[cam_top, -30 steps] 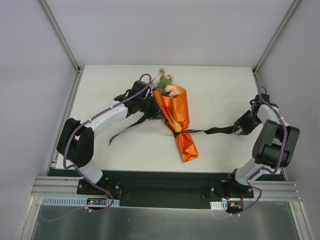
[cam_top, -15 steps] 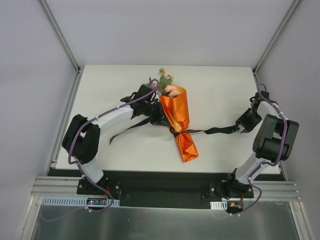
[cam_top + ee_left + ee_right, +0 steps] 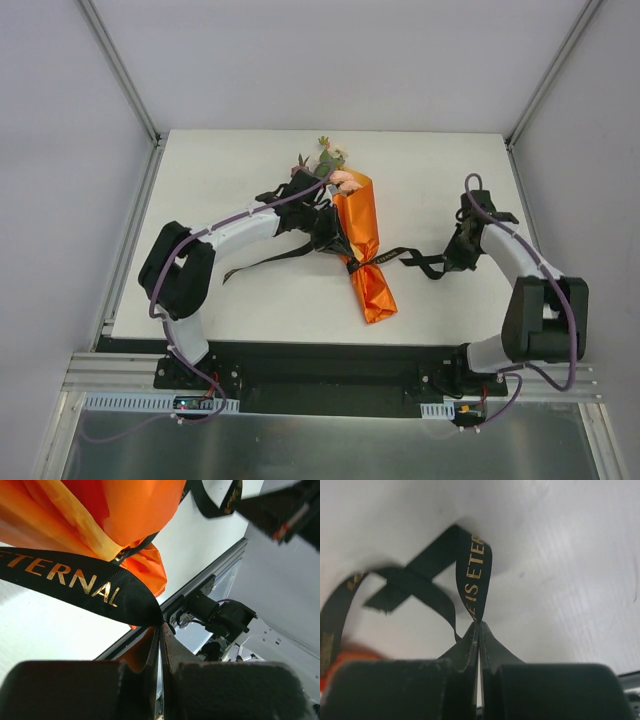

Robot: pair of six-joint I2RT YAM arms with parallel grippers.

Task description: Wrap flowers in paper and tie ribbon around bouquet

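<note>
Tightly, left tool (image 3: pixel 160 626) and right tool (image 3: pixel 479 625) pinch ribbon (image 3: pixel 75 580).

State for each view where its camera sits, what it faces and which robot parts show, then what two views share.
Top external: above and behind the robot, facing down at the table and bouquet; both arms show.
Left wrist: on the left arm, facing the bouquet's orange paper; left end effector shows, shut on the ribbon.
Right wrist: on the right arm, facing the table; right end effector shows, shut.
Shared: both wrist views show the gold-lettered ribbon pinched between shut jaws.
</note>
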